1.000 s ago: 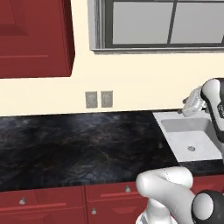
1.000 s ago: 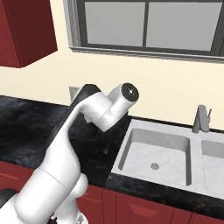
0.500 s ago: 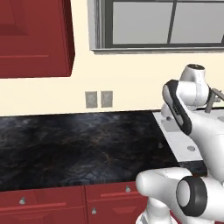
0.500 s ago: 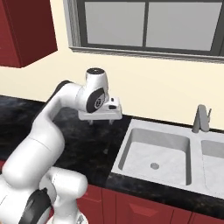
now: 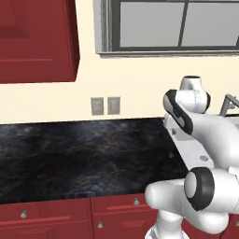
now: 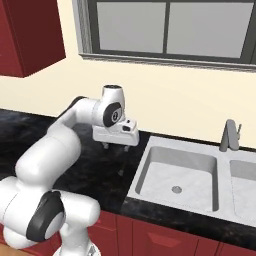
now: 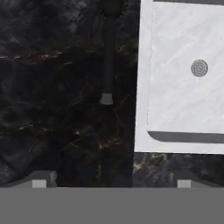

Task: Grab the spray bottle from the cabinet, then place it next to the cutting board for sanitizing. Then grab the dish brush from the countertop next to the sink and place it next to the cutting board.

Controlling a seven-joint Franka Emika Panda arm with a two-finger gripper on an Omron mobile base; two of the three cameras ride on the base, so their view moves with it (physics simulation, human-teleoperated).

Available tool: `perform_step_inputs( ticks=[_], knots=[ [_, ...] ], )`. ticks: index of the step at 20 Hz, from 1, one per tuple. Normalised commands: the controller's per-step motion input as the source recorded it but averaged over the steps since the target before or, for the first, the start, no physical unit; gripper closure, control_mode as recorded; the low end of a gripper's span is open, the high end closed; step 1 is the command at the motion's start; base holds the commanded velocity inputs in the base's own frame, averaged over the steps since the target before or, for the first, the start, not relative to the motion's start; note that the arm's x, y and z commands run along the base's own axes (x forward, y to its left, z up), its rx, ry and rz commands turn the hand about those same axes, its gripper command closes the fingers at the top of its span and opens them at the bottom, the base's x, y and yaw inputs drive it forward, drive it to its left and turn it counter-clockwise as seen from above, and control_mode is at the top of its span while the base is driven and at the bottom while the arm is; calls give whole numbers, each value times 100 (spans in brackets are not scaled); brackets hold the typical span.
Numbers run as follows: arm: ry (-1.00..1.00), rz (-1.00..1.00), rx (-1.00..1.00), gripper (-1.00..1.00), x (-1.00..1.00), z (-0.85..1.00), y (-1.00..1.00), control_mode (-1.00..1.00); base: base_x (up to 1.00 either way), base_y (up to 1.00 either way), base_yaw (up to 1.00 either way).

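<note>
The dish brush (image 7: pixel 107 57) is dark with a long thin handle and a grey end cap. It lies on the black countertop (image 7: pixel 52 109), parallel to the left rim of the sink (image 7: pixel 142 87). My gripper (image 7: pixel 111 181) hangs above it, pointing down at the counter, open and empty, with the fingertips (image 7: pixel 39 180) well apart. From the right base view, the gripper (image 6: pixel 118 146) hovers over the countertop (image 6: pixel 30 130) just left of the sink (image 6: pixel 150 165), above the brush (image 6: pixel 121 172). The red cabinet (image 5: pixel 37 42) hangs at the upper left, doors closed. The spray bottle and the cutting board are out of view.
A grey faucet (image 6: pixel 229 136) stands behind the sink's basin, which has a round drain (image 7: pixel 199 68). Two wall outlets (image 5: pixel 105 105) sit above the counter. Red drawers (image 5: pixel 56 217) with small knobs run under the counter's front edge. A window (image 6: pixel 170 30) is above the sink.
The arm has swung away from the faucet side and folded in. The hand has turned downward and come over the counter beside the sink. The gripper stayed open.
</note>
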Motion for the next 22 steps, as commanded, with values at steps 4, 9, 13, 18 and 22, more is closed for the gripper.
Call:
perform_step_inputs(
  ticks=[4,9,13,18,22],
  knots=[
    [-1,-2,0,-100,36,-62,12,-100,0,0,0],
    [0,-18,0,-100,61,-51,8,-100,0,0,0],
    [0,-20,0,-100,55,-44,0,-100,0,0,0],
    [0,-17,0,-100,42,-44,-1,-100,0,0,0],
    [0,-14,0,-100,28,-38,-9,-100,0,0,0]
  ],
)
